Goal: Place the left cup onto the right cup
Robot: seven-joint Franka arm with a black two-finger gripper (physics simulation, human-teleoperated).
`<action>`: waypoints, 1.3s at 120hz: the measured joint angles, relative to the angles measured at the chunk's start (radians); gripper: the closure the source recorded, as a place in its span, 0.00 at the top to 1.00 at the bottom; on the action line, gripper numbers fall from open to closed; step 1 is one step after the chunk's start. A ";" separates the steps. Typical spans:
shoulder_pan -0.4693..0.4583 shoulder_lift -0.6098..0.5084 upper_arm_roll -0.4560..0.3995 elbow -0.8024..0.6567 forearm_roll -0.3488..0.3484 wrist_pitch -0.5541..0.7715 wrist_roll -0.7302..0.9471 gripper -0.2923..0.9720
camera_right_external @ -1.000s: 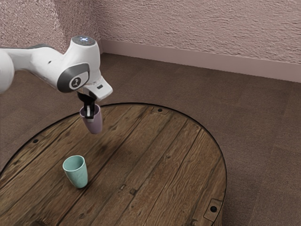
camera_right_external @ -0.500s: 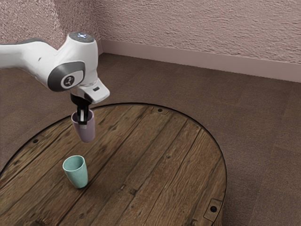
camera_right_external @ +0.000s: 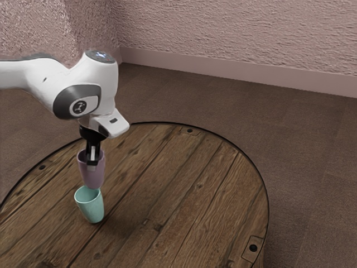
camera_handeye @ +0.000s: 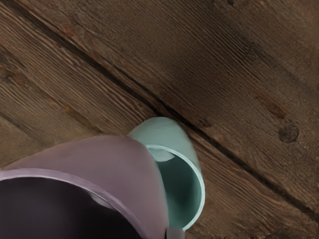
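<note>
Here, over a round plank worktop (camera_right_external: 195,190), the white Franka arm (camera_right_external: 50,84) hangs a lilac cup (camera_right_external: 91,172) directly above a teal cup (camera_right_external: 90,205) that stands upright near the worktop's edge at the exterior view's left. The black gripper (camera_right_external: 92,156) is closed on the lilac cup's lip - one finger appears to reach down inside the mouth, the other against the outer wall - so the cup is carried mouth-up, roughly plumb. Its base sits right at the teal cup's rim; whether the two touch cannot be told from where I stand.

From the hand's own camera the lilac cup (camera_handeye: 99,169) looms under the wrist, and the teal cup (camera_handeye: 179,174) shows beside it with part of its open mouth exposed, which suggests the two are not quite centred on each other.

Both look like thin, handleless tumblers, tapering toward the base: light, stiff and smooth-walled by the look of them. A pinch across the rim wall seems the natural hold, since it leaves the narrow base free to drop into the cup below - though on so slick a surface the grip has little margin against twisting. The teal cup, equally light and unsupported, would likely tip or skid if the lilac base caught its rim off-centre, so a slow, straight descent seems called for.
</note>
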 joint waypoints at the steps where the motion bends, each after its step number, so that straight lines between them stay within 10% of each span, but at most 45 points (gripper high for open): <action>1: 0.000 -0.001 0.000 -0.001 0.000 -0.001 -0.001 0.15; 156: -0.034 0.040 0.006 -0.031 0.046 -0.018 -0.116 0.15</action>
